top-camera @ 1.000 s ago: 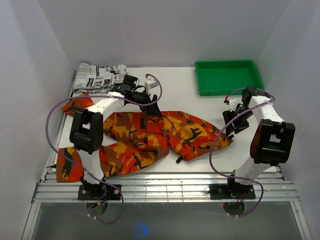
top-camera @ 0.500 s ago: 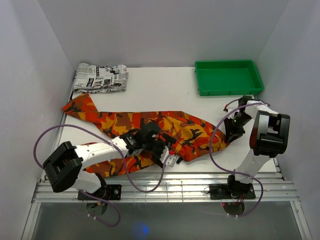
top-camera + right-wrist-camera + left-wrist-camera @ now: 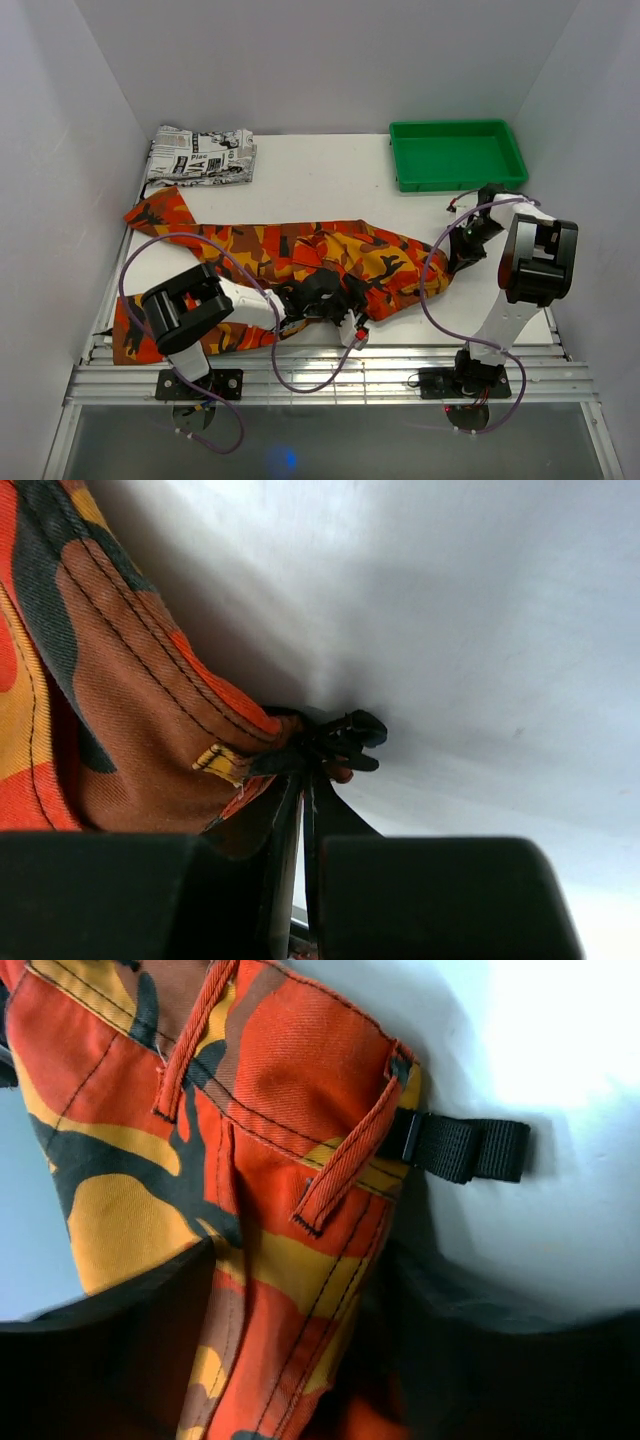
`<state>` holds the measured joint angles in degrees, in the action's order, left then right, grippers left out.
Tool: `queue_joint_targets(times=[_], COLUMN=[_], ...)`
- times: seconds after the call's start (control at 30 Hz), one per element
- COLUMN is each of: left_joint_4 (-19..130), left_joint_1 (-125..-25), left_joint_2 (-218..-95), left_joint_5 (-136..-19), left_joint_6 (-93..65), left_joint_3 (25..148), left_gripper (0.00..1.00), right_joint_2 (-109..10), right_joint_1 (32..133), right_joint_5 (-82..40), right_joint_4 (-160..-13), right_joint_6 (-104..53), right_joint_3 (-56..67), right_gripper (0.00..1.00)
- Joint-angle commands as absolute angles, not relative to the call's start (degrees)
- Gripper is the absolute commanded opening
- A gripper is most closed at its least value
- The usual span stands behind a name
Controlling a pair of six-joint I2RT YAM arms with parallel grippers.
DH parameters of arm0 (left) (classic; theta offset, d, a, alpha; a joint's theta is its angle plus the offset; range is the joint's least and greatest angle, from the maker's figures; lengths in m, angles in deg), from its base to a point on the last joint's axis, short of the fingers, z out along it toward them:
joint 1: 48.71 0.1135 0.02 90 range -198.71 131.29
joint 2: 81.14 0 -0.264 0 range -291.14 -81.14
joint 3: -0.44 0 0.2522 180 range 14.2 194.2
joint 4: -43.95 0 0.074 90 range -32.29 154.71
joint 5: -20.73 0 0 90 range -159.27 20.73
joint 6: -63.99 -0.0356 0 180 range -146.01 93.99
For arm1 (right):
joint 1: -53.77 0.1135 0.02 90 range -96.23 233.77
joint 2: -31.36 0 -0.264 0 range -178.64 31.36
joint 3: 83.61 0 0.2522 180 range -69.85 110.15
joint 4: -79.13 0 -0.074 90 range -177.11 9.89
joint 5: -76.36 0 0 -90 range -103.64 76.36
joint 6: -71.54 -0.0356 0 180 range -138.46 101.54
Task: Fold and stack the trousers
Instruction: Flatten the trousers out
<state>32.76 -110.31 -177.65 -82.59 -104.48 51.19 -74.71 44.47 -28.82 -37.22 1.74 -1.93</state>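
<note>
Left hand (image 3: 348,322) now sits low at the near edge of the surface (image 3: 320,180), arm folded flat over the trousers (image 3: 300,250). A second ago this arm reached to the far middle of the cloth. Half a second ago it was already near the near edge. The waist end lies about where it was.

Wrist view: waistband fills the gap between my fingers (image 3: 100,1360). A loop (image 3: 345,1155) and a black strap (image 3: 465,1148) lie just beyond. I judge the left hand closing on that thick fold.

Right hand (image 3: 462,242) is at the trousers' right tip, barely shifted. Its fingers are pinched nearly together on the black buckle (image 3: 335,742) and the corner of cloth.

Trousers: one leg runs straight to the far left, as it did a second ago. The other lies along the near-left edge, partly under my arm.

Reading: the right hand holds the waist, the left is closing on it, and the cloth is being spread. No fold made yet, nothing stacked.
</note>
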Motion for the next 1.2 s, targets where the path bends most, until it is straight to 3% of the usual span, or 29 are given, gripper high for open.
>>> queue_joint_targets(times=[0.0, 0.07, 0.1, 0.2, 0.3, 0.33, 0.43, 0.6, 0.67, 0.7, 0.77, 0.8, 0.83, 0.87, 0.93, 0.97, 1.03, 1.17], left_joint_4=[26.7, 26.7, 27.0, 34.0, 52.8, 63.6, 72.3, 64.2, 58.3, 55.5, 49.6, 48.0, 44.7, 44.0, 43.7, 44.0, 46.1, 54.4], left_joint_1=[-111.0, -111.3, -111.4, -111.6, -111.8, -111.7, -110.7, -110.1, -109.1, -108.9, -108.7, -108.7, -108.7, -108.7, -108.6, -108.1, -107.2, -100.7], left_joint_2=[-177.4, -176.4, -173.8, -168.1, -164.5, -166.2, -172.6, -183.2, -188.9, -190.5, -193.0, -193.3, -193.5, -193.3, -191.4, -190.1, -185.5, -179.2], left_joint_5=[-81.4, -82.6, -85.2, -92.4, -97.3, -101.6, -110.9, -116.4, -117.9, -118.0, -119.9, -120.1, -120.9, -121.4, -121.1, -121.1, -120.3, -116.9], left_joint_6=[-106.6, -107.1, -106.6, -101.5, -84.1, -78.7, -60.9, -35.3, -28.2, -24.9, -17.6, -15.7, -12.2, -11.4, -10.8, -11.1, -12.3, -13.4], left_joint_3=[51.9, 51.5, 51.3, 54.1, 64.2, 73.3, 86.3, 92.9, 94.6, 94.7, 94.3, 93.9, 93.8, 93.7, 93.0, 92.3, 89.5, 87.5], left_gripper=[0.68, 0.54, 0.38, 0.21, 0.09, 0.0, 0.0, 0.0, 0.06, 0.24, 0.41, 0.55, 0.67, 0.82, 0.85, 0.97, 0.98, 0.98], right_joint_2=[-75.3, -75.5, -76.0, -77.8, -80.8, -81.8, -85.4, -89.0, -89.2, -89.1, -88.5, -87.5, -87.0, -86.4, -85.4, -84.9, -82.8, -76.9], right_joint_1=[44.7, 44.7, 44.7, 44.7, 44.8, 44.8, 45.2, 45.4, 45.4, 45.3, 44.9, 44.0, 43.5, 43.0, 41.5, 41.0, 39.9, 40.4], right_joint_5=[-31.4, -31.6, -31.5, -31.5, -31.5, -32.3, -33.4, -36.4, -36.6, -36.4, -34.8, -35.1, -35.4, -35.9, -36.8, -37.5, -39.9, -44.9], right_joint_4=[-39.5, -39.3, -39.5, -39.6, -39.8, -39.8, -39.4, -36.8, -35.7, -34.4, -33.3, -32.4, -31.4, -30.2, -25.3, -23.4, -19.0, -15.4], right_joint_6=[2.5, 2.2, 2.0, 1.2, 0.8, 0.9, 0.5, 0.0, 0.2, 0.5, 1.7, 1.8, 2.3, 2.6, 3.9, 4.4, 6.1, 9.8], right_joint_3=[2.8, 5.9, 7.1, 13.1, 20.9, 23.0, 31.2, 40.1, 43.7, 44.9, 46.9, 47.1, 47.8, 48.4, 49.2, 48.8, 47.1, 32.6], right_gripper=[0.08, 0.08, 0.08, 0.08, 0.08, 0.08, 0.08, 0.08, 0.14, 0.2, 0.42, 0.51, 0.68, 0.73, 0.74, 0.74, 0.73, 0.65])
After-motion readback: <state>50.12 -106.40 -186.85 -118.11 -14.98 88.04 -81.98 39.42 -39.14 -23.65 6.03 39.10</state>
